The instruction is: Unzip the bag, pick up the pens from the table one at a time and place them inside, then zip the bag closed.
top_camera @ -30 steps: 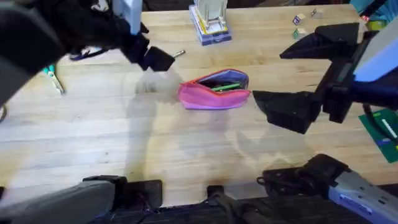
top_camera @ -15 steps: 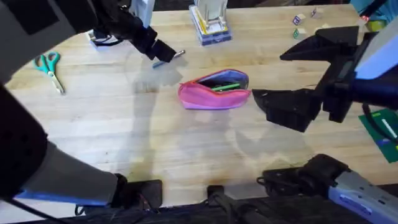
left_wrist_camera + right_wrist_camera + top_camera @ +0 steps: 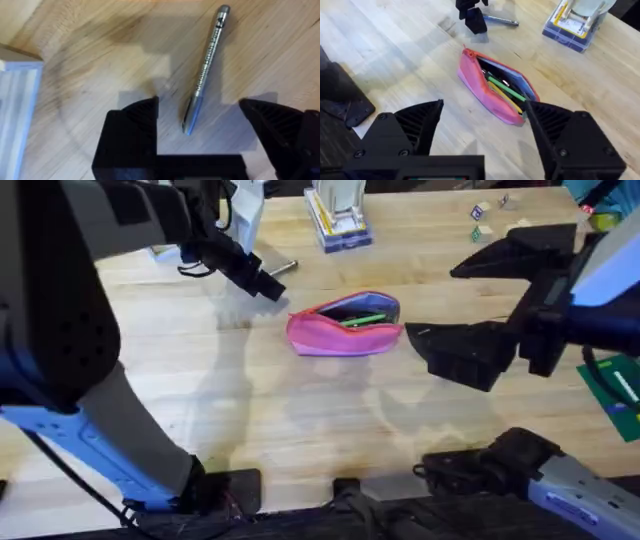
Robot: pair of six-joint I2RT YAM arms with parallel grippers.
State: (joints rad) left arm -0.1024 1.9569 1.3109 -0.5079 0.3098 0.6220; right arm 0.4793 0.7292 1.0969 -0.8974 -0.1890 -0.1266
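The pink bag (image 3: 345,323) lies unzipped in the middle of the table (image 3: 300,410), with green and other pens showing in its dark mouth (image 3: 505,90). A slim silver pen (image 3: 288,266) lies on the wood beyond the bag's left end. My left gripper (image 3: 264,282) hangs open just above the pen; in the left wrist view the pen (image 3: 207,65) has its darker end between the spread fingers (image 3: 135,120), untouched. My right gripper (image 3: 430,300) hovers open to the right of the bag (image 3: 485,82), holding nothing.
A blue and white stack (image 3: 338,220) stands at the back behind the bag (image 3: 575,20). Small blocks (image 3: 482,215) sit at the back right and a green item (image 3: 615,385) at the right edge. A pale box edge (image 3: 15,100) lies near the left gripper.
My left gripper has swung right and down toward the silver pen, and its arm now hides the scissors at the left. The right arm and the bag have not moved.
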